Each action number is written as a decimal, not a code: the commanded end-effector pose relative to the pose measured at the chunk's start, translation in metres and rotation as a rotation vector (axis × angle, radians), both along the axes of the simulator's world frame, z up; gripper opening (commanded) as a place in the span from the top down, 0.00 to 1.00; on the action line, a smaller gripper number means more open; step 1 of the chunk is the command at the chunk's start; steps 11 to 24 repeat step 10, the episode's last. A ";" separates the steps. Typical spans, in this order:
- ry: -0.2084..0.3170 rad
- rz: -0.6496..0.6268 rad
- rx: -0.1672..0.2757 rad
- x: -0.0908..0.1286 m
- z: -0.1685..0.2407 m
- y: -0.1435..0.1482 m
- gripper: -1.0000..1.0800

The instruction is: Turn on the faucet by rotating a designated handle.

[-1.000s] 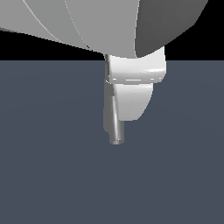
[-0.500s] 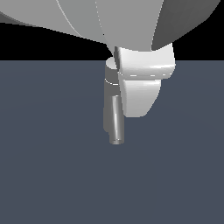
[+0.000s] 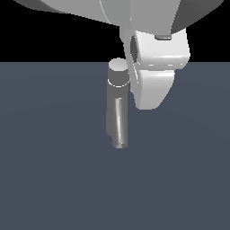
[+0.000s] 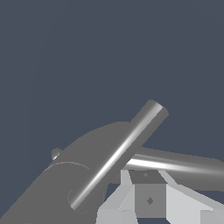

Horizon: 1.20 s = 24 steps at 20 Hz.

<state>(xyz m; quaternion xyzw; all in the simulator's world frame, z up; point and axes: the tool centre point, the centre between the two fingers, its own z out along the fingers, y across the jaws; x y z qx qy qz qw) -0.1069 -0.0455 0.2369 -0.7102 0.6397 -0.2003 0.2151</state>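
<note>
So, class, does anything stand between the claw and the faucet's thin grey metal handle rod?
Nothing visible does. In the wrist view the claw sits close beside the thin grey metal handle rod, with no object between them. The exterior view also shows the rod.

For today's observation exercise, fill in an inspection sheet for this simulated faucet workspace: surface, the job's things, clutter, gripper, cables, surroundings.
Surface: flat dark blue-grey floor, uniform, no marks.
Job's things: grey faucet stands upright with a round flat cap; its tube spout points toward the exterior camera. In the wrist view two rods show, one bright and slanted, one running off to the side; which is the handle cannot be told.
Clutter: nothing seen.
Gripper: white gripper close beside the faucet's cap, on the exterior view's right; fingertips hidden, so open or shut cannot be told.
Cables: nothing seen.
Surroundings: plain black background above the floor; large white arm links fill the top of the exterior view.
</note>
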 end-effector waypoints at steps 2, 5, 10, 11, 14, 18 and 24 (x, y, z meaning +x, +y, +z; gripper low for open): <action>0.001 -0.054 0.003 0.006 0.002 -0.031 1.00; 0.002 -0.058 0.004 0.010 0.005 -0.039 1.00; 0.003 -0.064 0.004 0.016 0.009 -0.050 1.00; 0.003 -0.064 0.004 0.016 0.009 -0.050 1.00; 0.003 -0.064 0.004 0.016 0.009 -0.050 1.00; 0.003 -0.064 0.004 0.016 0.009 -0.050 1.00; 0.003 -0.064 0.004 0.016 0.009 -0.050 1.00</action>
